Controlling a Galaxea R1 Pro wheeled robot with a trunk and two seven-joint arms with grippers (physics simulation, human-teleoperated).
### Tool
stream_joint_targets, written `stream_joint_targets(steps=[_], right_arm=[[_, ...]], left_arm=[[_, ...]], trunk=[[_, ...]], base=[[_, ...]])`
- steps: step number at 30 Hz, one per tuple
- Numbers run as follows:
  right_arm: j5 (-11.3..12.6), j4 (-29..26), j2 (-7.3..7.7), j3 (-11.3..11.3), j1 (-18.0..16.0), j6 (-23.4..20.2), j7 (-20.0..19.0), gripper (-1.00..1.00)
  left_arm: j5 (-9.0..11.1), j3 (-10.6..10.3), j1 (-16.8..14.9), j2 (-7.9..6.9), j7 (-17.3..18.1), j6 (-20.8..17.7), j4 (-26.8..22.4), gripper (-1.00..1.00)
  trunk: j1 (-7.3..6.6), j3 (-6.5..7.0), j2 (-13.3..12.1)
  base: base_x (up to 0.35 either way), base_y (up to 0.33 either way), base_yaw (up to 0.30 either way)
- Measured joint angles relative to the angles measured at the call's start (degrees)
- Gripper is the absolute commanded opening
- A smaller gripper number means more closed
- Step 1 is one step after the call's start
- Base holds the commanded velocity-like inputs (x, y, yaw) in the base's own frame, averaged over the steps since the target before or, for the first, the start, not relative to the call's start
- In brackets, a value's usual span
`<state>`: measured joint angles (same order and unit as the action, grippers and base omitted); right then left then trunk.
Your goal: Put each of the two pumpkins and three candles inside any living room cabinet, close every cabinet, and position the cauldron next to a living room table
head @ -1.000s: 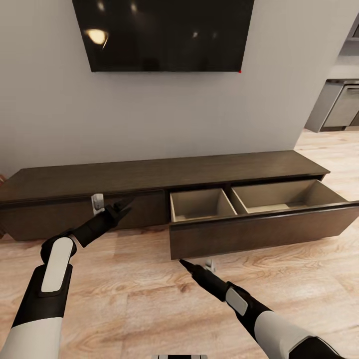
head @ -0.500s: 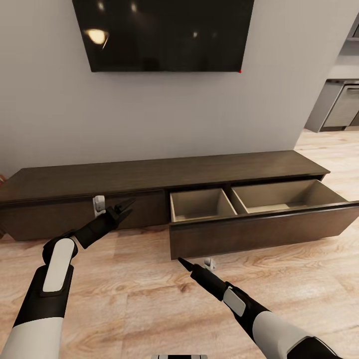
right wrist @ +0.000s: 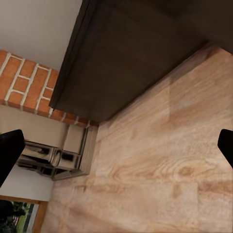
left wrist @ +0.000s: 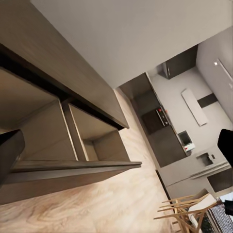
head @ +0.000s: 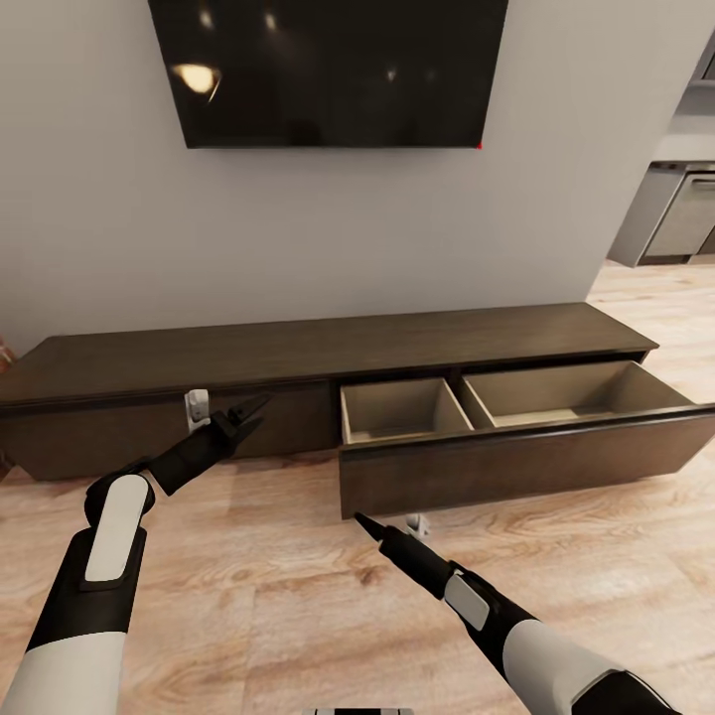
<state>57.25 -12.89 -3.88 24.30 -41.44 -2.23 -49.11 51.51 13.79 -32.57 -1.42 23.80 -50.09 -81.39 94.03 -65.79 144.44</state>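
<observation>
The cabinet [head: 298,348] is a long, low dark-brown unit under the wall TV. Its right drawer [head: 516,462] is pulled out, and both pale compartments [head: 397,407] hold nothing. The left drawer front is shut. My left gripper [head: 243,415] hangs open just in front of that shut front; the left wrist view looks along the open drawer [left wrist: 73,141]. My right gripper [head: 365,521] is open and low over the floor, below the open drawer's left end. The right wrist view shows the cabinet side [right wrist: 136,53]. The pumpkins, candles, cauldron and table are out of view.
A black TV [head: 328,70] hangs on the grey wall above the unit. A kitchen area [head: 685,214] opens at the far right. Brick wall [right wrist: 24,82] and a glass-and-metal stand [right wrist: 63,155] lie past the cabinet's left end. Wood floor [head: 258,596] stretches in front.
The head camera tilted up slightly, so the picture shifted down. My right gripper rose a little toward the open drawer front. The left gripper barely moved.
</observation>
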Motion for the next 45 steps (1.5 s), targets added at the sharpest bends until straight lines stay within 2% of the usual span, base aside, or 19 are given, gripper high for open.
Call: stream_joint_targets(steps=[17,33,45], right_arm=[[0.08,0.08,0.00,0.01,0.14,-0.07,0.45,1.00],[0.09,0.13,0.00,0.00,0.21,0.24,0.41,1.00],[0.02,0.15,0.01,0.00,0.22,0.24,0.49,1.00]], left_arm=[[0.02,0.00,0.00,0.00,0.00,0.00,0.00,1.00],[-0.05,0.00,0.00,0.01,0.00,0.00,0.01,1.00],[-0.06,0.00,-0.01,0.01,0.00,0.00,0.01,1.00]], trunk=[[0.00,0.36,0.00],[0.00,1.39,0.00],[0.03,2.31,0.00]], base=[[0.000,0.000,0.032],[-0.005,0.000,-0.154],[-0.261,0.000,-0.158]])
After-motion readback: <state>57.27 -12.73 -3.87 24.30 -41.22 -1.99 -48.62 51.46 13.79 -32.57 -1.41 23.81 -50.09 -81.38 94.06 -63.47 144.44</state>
